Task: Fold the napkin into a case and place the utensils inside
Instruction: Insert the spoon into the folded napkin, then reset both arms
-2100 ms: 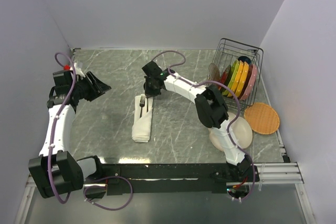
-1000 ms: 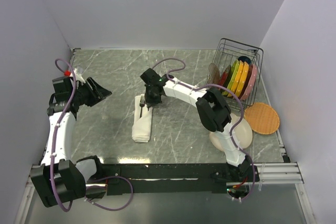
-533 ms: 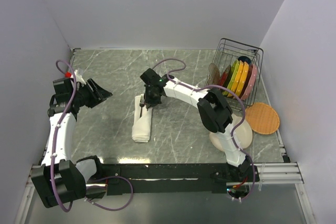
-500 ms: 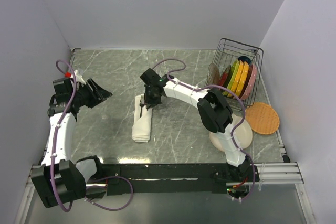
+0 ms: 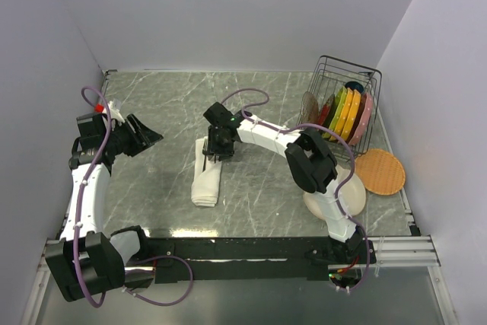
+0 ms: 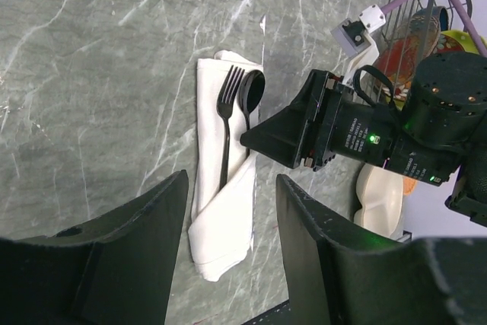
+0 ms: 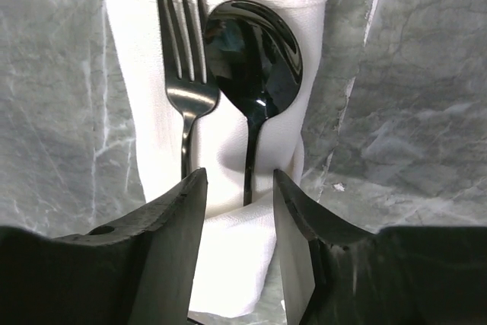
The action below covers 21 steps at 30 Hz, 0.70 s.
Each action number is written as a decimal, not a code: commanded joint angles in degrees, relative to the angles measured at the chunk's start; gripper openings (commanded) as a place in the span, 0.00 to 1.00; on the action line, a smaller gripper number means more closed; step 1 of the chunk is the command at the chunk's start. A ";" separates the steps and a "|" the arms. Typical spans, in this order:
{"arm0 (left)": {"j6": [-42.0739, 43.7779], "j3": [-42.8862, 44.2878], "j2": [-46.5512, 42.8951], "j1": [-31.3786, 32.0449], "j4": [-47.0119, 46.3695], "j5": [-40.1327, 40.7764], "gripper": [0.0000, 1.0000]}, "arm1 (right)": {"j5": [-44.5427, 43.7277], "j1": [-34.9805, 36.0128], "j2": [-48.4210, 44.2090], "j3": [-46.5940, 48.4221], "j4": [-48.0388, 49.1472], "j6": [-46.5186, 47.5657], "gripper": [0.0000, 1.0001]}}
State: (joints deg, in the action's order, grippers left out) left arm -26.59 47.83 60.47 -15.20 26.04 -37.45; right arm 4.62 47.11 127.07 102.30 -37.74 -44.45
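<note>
The napkin (image 5: pixel 204 188) lies mid-table, folded into a narrow white case (image 6: pixel 224 226) with a flap wrapped across its near half. A dark fork (image 7: pixel 183 74) and spoon (image 7: pixel 255 51) lie side by side in it. Their handles are tucked under the flap and their heads stick out at the far end. My right gripper (image 7: pixel 238 188) hovers just above the case (image 7: pixel 224 154), open, nothing between its fingers; the spoon handle shows in the gap below. My left gripper (image 5: pixel 148 136) hangs open in the air far to the left, empty, looking toward the case.
A wire dish rack (image 5: pixel 346 104) with several colourful plates stands at the back right. An orange woven mat (image 5: pixel 379 170) lies in front of it. A beige divided plate (image 5: pixel 358 195) sits partly under my right arm. Walls close in the table on three sides.
My right gripper slid over the case shut and has now opened. The left arm has barely moved.
</note>
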 commanded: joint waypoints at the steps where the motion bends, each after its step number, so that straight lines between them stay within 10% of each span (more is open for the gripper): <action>1: 1.36 1.38 -0.53 -0.44 -0.29 -1.22 0.56 | -0.75 0.26 -4.81 3.50 1.44 1.55 0.48; 11: 8.03 9.37 1.93 -0.44 2.25 -2.01 0.67 | -3.30 -3.77 -8.32 13.18 1.00 12.18 0.59; 16: 15.14 20.51 7.89 -0.36 6.28 -2.36 0.98 | -6.29 -6.06 -16.20 10.75 9.49 24.72 0.78; 21: 19.46 32.04 15.46 -0.18 11.48 -0.87 0.99 | -7.79 -11.06 -25.88 3.27 16.20 32.92 1.00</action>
State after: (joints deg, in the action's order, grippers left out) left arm -13.28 72.07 71.77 -15.25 33.26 -38.26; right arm -0.01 39.77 111.37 109.27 -29.78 -21.45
